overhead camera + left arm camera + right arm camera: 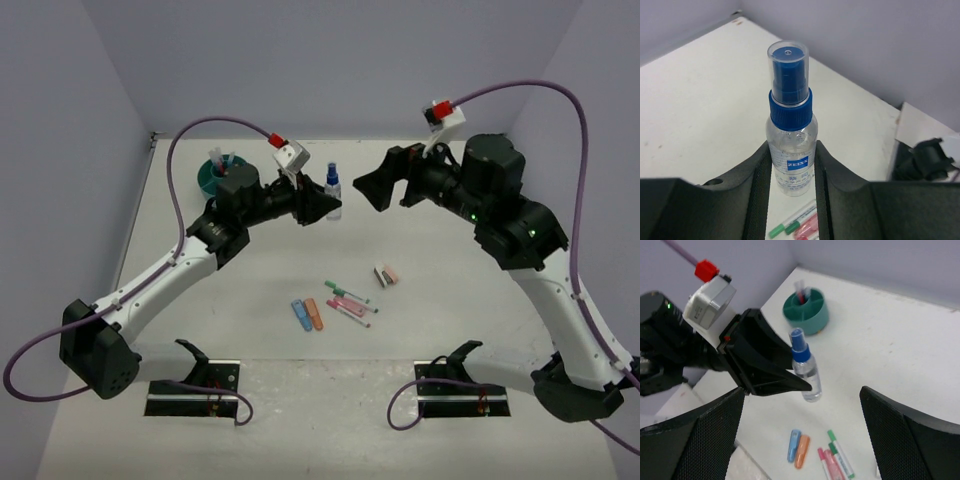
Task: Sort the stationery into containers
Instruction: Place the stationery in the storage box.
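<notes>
**Left gripper** (791, 146): part closed, both jaws pressed to the sides of an upright spray bottle (789, 107), clear body, blue collar and cap. The bottle is held well above the table (450, 300), at the left arm's tip.

**Right gripper** (370, 185): jaws spread wide, nothing between them. It faces the bottle from the right, near it but apart.

**Loose stationery**: all lying flat, toward the near edge from both grippers, between the two arms.
- Markers (350, 300): green, pink and red, bunched together, long axes running from far-left to near-right in the top view.
- Blue piece (299, 314) and orange piece (315, 316): side by side, just left of the markers, pointing roughly near to far.
- Erasers (386, 274): just right of the markers, the items closest to the right arm.

**Teal tub** (812, 320): far left, behind the left arm, a few items already standing in it.

**Judgement**: the empty right gripper is better placed to pick. It must come down and toward the near edge, with its jaws turned across a marker's slant.

**Surface and room**: plain white tabletop, pale lilac walls (300, 60) on three sides.
</notes>
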You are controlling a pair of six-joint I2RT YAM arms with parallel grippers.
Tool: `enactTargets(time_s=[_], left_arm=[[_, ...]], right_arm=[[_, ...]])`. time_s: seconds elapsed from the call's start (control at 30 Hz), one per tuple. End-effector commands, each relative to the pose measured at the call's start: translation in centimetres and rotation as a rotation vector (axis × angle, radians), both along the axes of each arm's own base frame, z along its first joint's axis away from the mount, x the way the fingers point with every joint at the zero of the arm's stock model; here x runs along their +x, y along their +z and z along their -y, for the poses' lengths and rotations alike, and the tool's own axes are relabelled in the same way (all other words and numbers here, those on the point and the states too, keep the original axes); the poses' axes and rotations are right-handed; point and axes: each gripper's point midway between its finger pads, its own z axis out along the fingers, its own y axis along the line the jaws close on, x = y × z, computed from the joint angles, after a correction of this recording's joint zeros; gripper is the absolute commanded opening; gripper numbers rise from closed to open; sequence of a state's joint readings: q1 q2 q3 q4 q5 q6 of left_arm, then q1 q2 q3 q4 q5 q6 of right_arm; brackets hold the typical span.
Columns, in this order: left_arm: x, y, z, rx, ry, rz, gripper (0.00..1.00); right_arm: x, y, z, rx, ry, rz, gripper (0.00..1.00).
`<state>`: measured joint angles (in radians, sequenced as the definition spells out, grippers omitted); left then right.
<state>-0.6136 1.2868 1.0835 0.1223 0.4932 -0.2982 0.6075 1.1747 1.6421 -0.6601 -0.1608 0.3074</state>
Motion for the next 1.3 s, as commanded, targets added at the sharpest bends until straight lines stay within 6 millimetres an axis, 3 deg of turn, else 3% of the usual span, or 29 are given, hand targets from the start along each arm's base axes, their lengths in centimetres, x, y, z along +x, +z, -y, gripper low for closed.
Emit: enactTargets(time_s=[0.0,0.03,0.23,0.27,0.33,0.47,0.57,0.77,1.13,1.27], left_arm=[[8.0,2.7,-6.9,0.019,0.534,0.025,0.0],[9.7,2.6,-9.7,0.033,0.681,0.023,0.0],[16.6,2.7,-22.8,0.012,1.089,-0.002,0.0],[18.0,2.0,-26.0,0.013,1.175,0.013,0.0],[19.2,2.2,-30.1,-0.01,1.276,0.06,0.0],[21.4,1.5,-34.7,-0.024,1.296,0.133,0.0],[22.6,1.8,-36.2,-0.045,1.245,0.184,0.0],[24.5,-1.5,-38.5,-0.044,1.258,0.148,0.0],[25.9,-8.5,-37.9,-0.07,1.216,0.011,0.0],[26.4,-10.0,-37.9,-0.062,1.213,-0.018,0.0]], right_arm=[[0.6,2.4,6.0,0.046,-0.289,0.103,0.99],[0.7,1.6,6.0,0.032,-0.294,0.102,0.99],[0.7,-3.0,5.1,-0.023,-0.235,0.071,0.99],[0.6,-3.5,4.8,-0.016,-0.221,0.073,0.99],[0.2,-3.2,4.3,0.021,-0.19,0.089,0.99],[-0.5,-4.1,3.2,0.053,-0.123,0.082,0.99],[-0.8,-4.2,2.6,0.064,-0.087,0.079,0.99],[-2.2,-3.5,1.8,0.104,-0.01,0.082,0.99],[-2.6,-3.6,0.9,0.111,0.044,0.075,0.99],[-2.6,-3.7,0.9,0.11,0.044,0.073,0.99]])
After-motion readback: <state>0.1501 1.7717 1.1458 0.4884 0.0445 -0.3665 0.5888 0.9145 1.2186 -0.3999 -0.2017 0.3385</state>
